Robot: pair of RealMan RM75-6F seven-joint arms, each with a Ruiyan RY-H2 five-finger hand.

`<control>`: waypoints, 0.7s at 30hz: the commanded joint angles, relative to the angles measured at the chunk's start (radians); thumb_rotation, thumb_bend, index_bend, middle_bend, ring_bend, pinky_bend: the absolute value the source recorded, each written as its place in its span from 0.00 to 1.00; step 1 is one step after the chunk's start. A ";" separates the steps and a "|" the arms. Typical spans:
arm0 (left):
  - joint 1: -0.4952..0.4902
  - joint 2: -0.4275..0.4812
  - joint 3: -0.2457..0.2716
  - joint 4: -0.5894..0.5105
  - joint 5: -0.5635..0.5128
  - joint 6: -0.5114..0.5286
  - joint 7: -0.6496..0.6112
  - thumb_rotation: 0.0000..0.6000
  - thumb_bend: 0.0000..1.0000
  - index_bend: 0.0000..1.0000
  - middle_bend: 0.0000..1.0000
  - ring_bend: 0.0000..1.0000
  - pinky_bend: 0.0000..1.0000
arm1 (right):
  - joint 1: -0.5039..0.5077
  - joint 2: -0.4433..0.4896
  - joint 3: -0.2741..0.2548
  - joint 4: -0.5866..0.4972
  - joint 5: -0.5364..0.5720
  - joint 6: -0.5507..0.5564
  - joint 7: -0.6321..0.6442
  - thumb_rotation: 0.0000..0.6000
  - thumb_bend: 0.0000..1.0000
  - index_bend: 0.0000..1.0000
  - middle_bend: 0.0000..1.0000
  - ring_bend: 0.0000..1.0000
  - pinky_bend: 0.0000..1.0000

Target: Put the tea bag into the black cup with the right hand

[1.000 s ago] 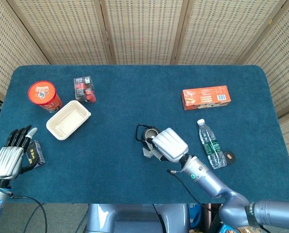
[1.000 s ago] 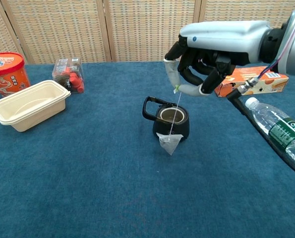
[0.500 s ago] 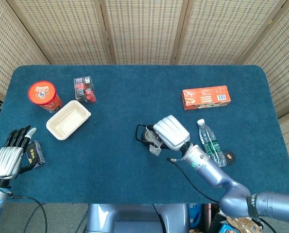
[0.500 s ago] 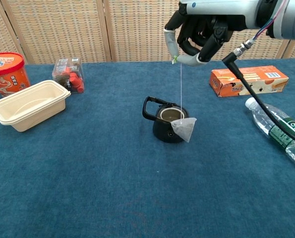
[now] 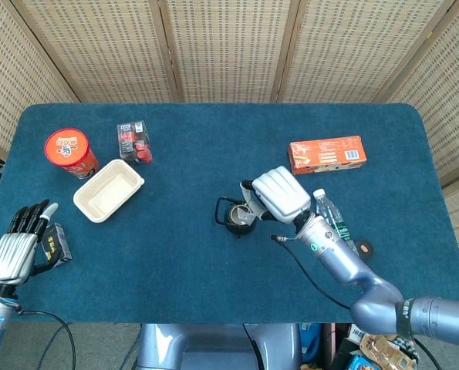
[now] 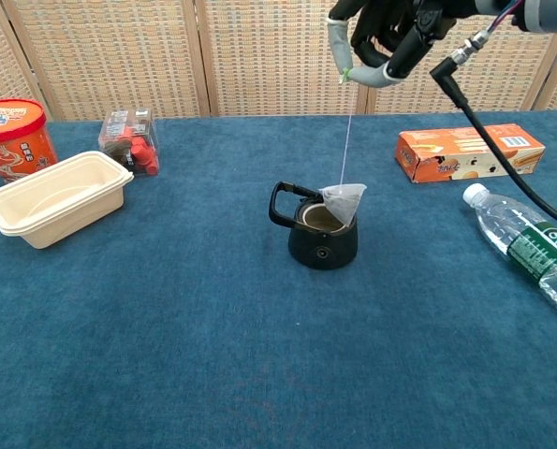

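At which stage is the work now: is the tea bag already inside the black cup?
Done: the right hand pinches the string and has the white pyramid tea bag off the blue cloth table. In hand: the bag hangs at the rim of the black handled cup, partly over its opening. Left: lower it fully inside and release the string. The left hand rests far away.

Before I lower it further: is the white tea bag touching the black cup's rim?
Cannot tell: in the chest view the white tea bag overlaps the black cup's rim, no gap visible.
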 commanded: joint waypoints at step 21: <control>0.006 -0.014 0.006 0.038 -0.015 -0.010 -0.025 1.00 0.38 0.00 0.00 0.00 0.00 | 0.059 -0.062 -0.038 0.091 0.082 -0.036 -0.010 1.00 0.62 0.59 0.82 0.84 1.00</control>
